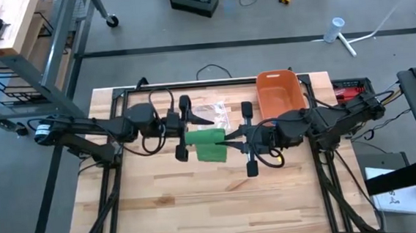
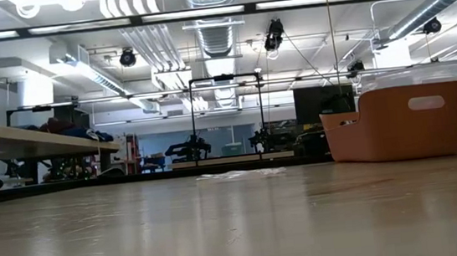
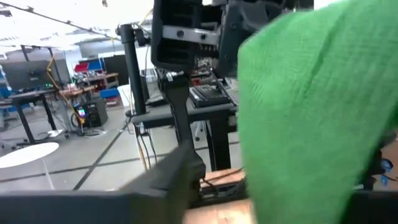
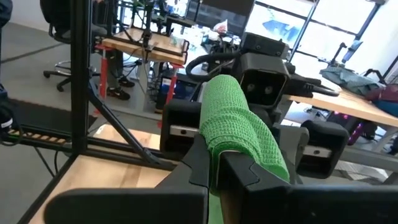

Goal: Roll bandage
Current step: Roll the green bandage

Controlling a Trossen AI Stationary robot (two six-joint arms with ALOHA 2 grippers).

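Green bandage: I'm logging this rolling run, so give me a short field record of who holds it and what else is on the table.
item: green bandage, held above the table between both arms
right gripper: shut on the bandage
left gripper: at the bandage's other end, grip unclear
orange bin: far side of the table
clear plastic wrapper: on the table beyond the bandage

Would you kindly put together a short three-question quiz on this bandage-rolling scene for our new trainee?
1. True or false: the green bandage lies flat on the table.
2. Which gripper is shut on the bandage? A) right gripper B) neither
3. What colour is the bin behind the arms?

Key: 1 false, it is held up between both grippers; 2 A; 3 orange.
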